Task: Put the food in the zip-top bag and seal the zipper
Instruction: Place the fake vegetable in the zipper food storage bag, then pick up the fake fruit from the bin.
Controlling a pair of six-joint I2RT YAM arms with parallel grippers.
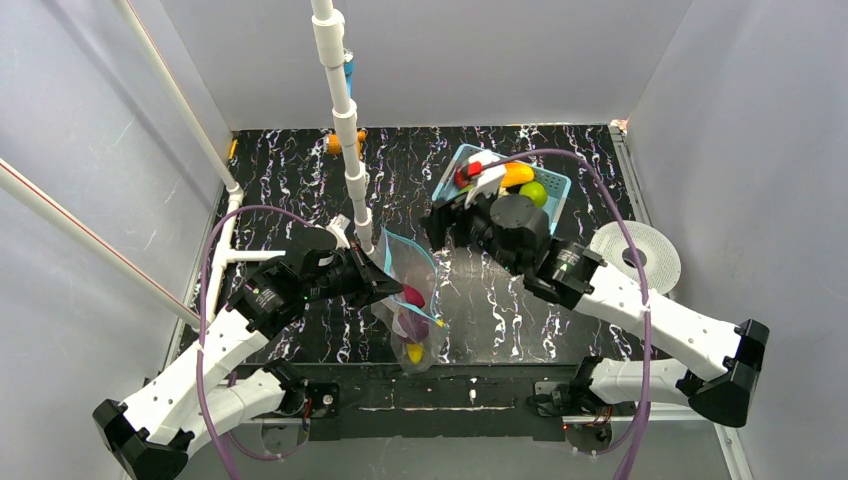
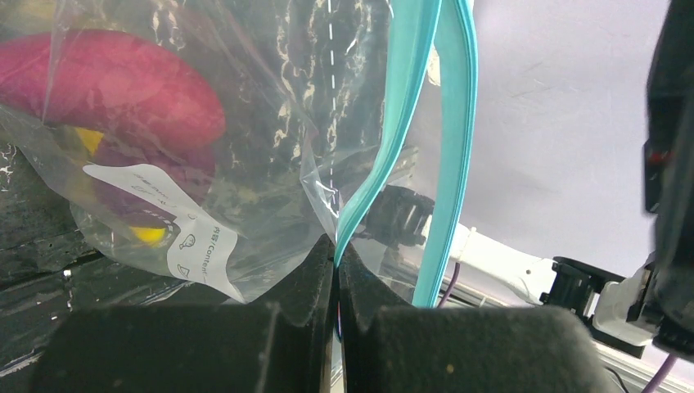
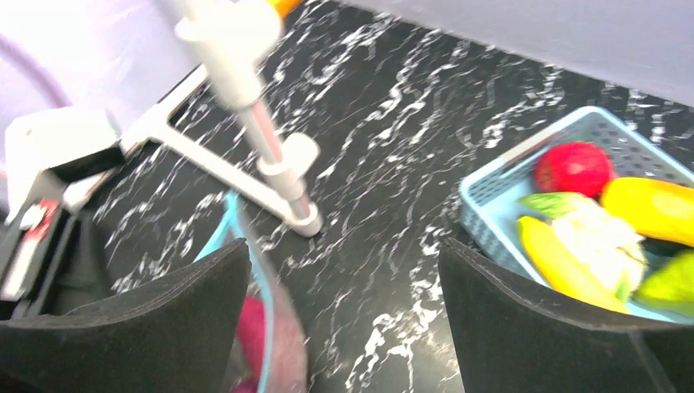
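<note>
The left arm reaches in from the near-left corner, its forearm low and angled toward the middle of the black, white-veined marble-pattern tabletop (image 1: 300, 160). The left hand (image 2: 336, 264) has its two dark fingers pressed together, clamped on the thin teal-blue zipper strip (image 2: 403, 123) at the rim of the crinkly transparent zip-top bag (image 1: 408, 262). The two halves of the strip stand apart, so the mouth is open.

Inside the bag lie a glossy magenta toy piece (image 2: 123, 82), a purple piece (image 2: 151, 172) under it and a yellow piece (image 2: 151, 235) lowest. A small white label (image 2: 176, 225) sits on the plastic in front of them.

The right arm bends in from the near-right corner. The right hand (image 3: 342, 258) hangs above the tabletop between the bag and the light-blue lattice plastic basket (image 3: 491, 188), its fingers spread wide with nothing between them.

The basket stands at the far right and holds a red round piece (image 3: 573, 168), an orange-yellow mango (image 3: 651, 209), a yellow banana (image 3: 552, 258), a white and green piece (image 3: 601, 237) and a green piece (image 3: 671, 282).
</note>
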